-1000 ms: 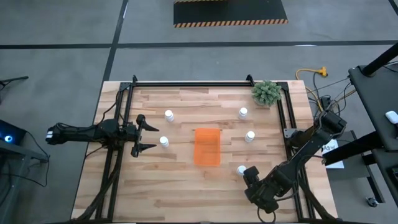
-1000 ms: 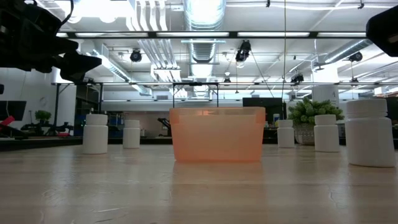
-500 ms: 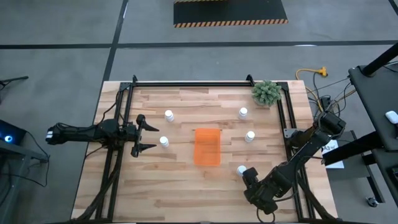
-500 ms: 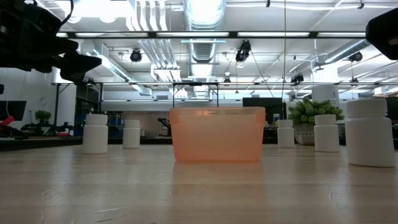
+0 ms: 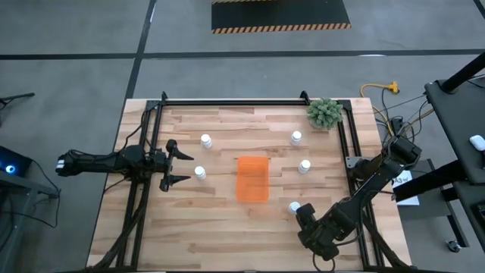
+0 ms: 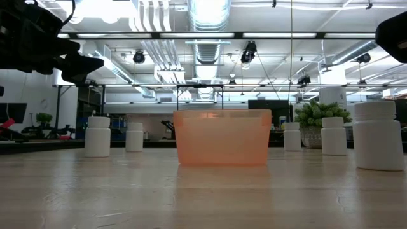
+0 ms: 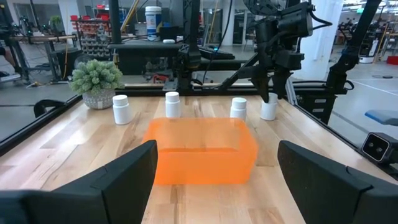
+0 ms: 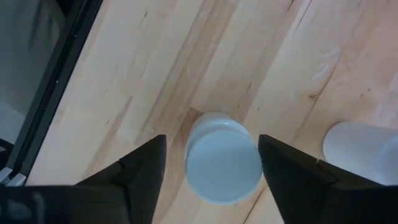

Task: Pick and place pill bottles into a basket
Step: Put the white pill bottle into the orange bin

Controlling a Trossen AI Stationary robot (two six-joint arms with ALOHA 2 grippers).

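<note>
High view: the translucent orange plastic basket [image 5: 252,179] sits mid-worktop [image 5: 212,235]; five small white capped pill bottles [image 5: 200,173] stand around it. The left claw [image 5: 175,161] waits beside it, wide.

Right wrist view: the right claw [image 8: 212,163] straddles one bottle [image 8: 223,165], fingers [image 8: 140,168] apart, not touching.

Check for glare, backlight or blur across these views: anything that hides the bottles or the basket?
Low view: bright ceiling lights backlight the scene, and the arms show only as dark silhouettes; the basket glows translucent. Right wrist view: the bottle between the right end effector fingers is soft, close to the lens. High view: even light, no glare. Left wrist view: basket edges slightly soft.
</note>
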